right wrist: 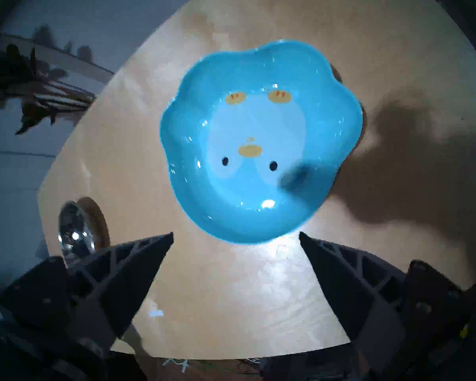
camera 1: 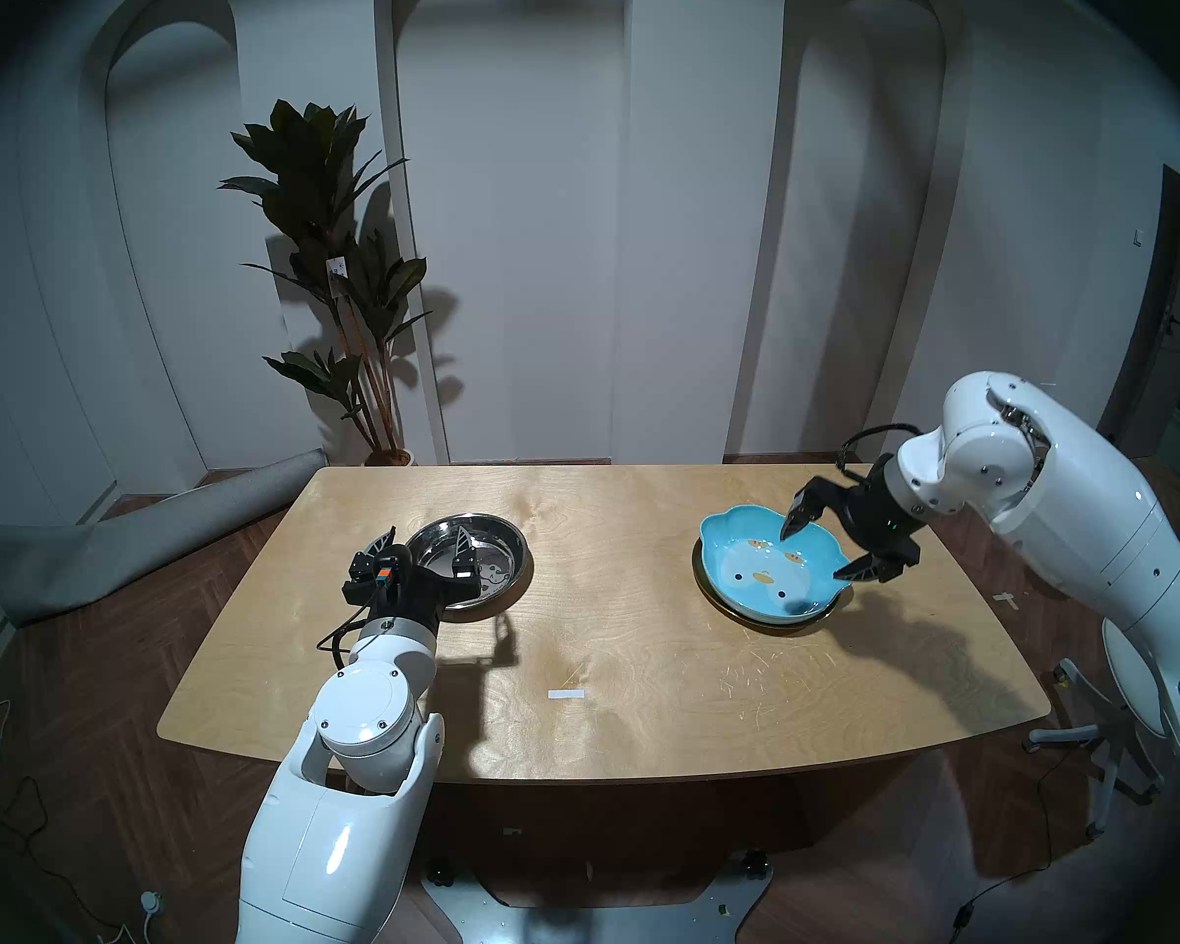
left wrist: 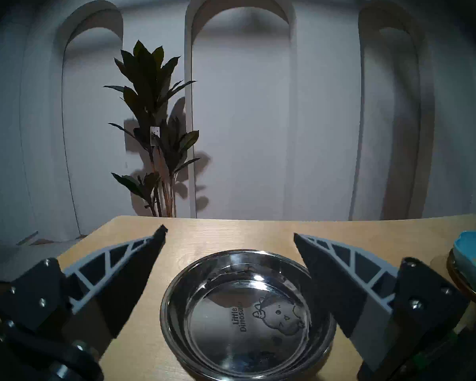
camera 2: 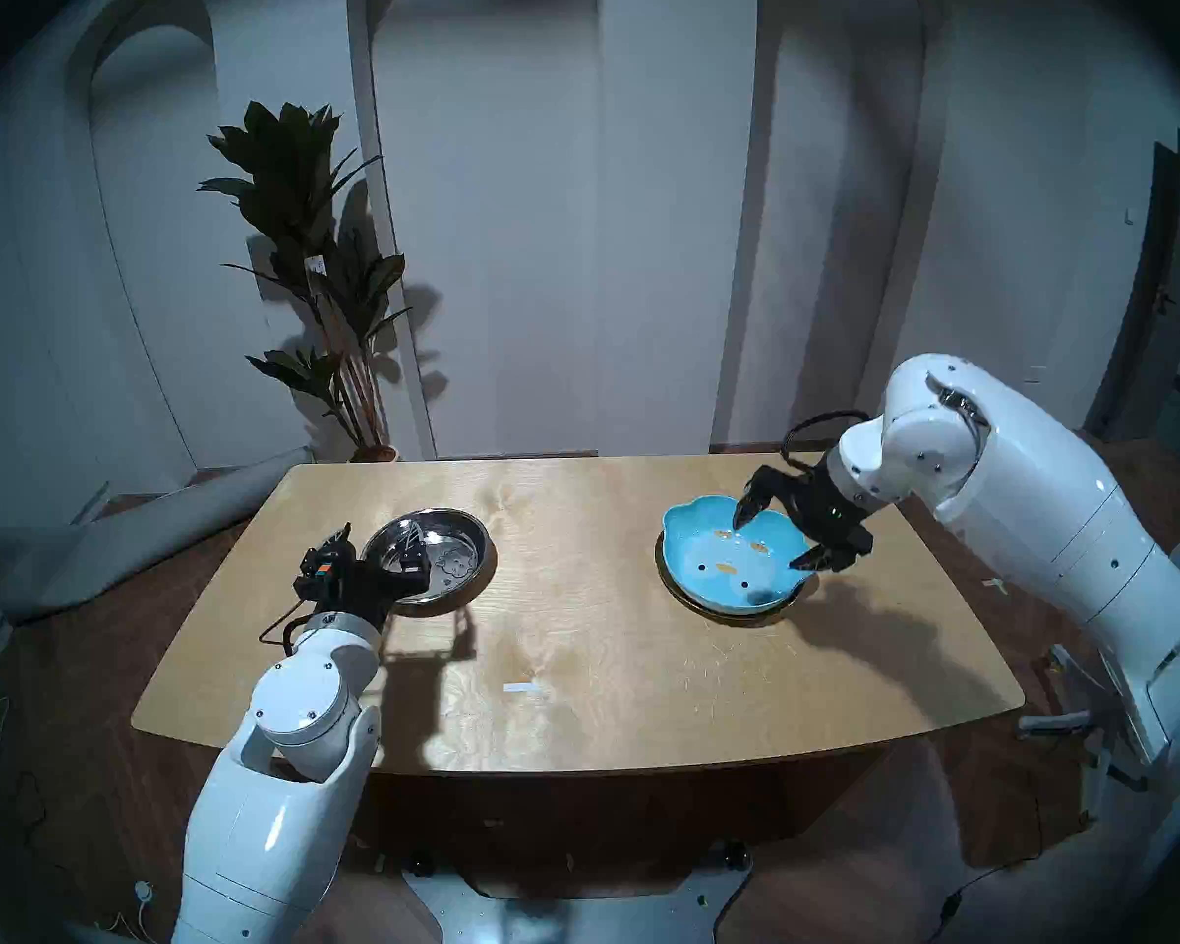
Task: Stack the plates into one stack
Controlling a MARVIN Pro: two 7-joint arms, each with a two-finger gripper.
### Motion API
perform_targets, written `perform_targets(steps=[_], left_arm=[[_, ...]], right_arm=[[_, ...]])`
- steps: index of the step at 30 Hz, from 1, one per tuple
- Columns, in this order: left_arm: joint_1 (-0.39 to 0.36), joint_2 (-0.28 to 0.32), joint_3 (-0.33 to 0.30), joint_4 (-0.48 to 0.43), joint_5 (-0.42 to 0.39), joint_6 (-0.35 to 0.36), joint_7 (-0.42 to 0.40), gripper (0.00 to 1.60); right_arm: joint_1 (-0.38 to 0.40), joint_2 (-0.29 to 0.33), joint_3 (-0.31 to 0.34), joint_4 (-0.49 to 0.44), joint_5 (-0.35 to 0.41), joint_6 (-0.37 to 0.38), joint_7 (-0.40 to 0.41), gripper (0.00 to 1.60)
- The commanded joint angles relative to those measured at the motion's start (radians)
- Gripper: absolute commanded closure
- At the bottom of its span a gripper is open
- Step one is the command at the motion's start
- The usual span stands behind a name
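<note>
A shiny steel dish (camera 1: 499, 568) (camera 2: 447, 564) (left wrist: 248, 314) with a cartoon print sits on the table's left half. My left gripper (camera 1: 427, 537) (camera 2: 379, 530) (left wrist: 229, 233) hangs open at the dish's near-left side. One finger is outside the rim and the other is over the bowl. On the right, the blue chick-face dish (camera 1: 757, 575) (camera 2: 717, 568) (right wrist: 259, 141) rests on the gold plate (camera 1: 778, 626) (camera 2: 730, 619), of which only the rim shows. My right gripper (camera 1: 815, 554) (camera 2: 769, 542) (right wrist: 235, 234) is open and empty just above the blue dish's right edge.
The wooden table (camera 1: 642, 731) has a curved front edge and a small white tape strip (camera 1: 567, 694) near its middle front. A potted plant (camera 1: 335, 275) stands behind the far left corner. A rolled grey mat (camera 1: 131, 554) lies on the floor to the left.
</note>
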Motion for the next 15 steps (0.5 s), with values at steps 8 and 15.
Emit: perform_targets(steps=[8,15], left_arm=[[0.007,-0.003,0.03,-0.043,0.021,-0.034,0.002,0.0],[0.02,0.004,0.019,-0.05,0.026,-0.04,0.011,0.0]], right_arm=[[0.028,0.078,0.037,-0.055,-0.253,-0.027,0.073,0.0],[0.101,0.086,0.121,-0.104,-0.374,-0.024,0.113,0.0]])
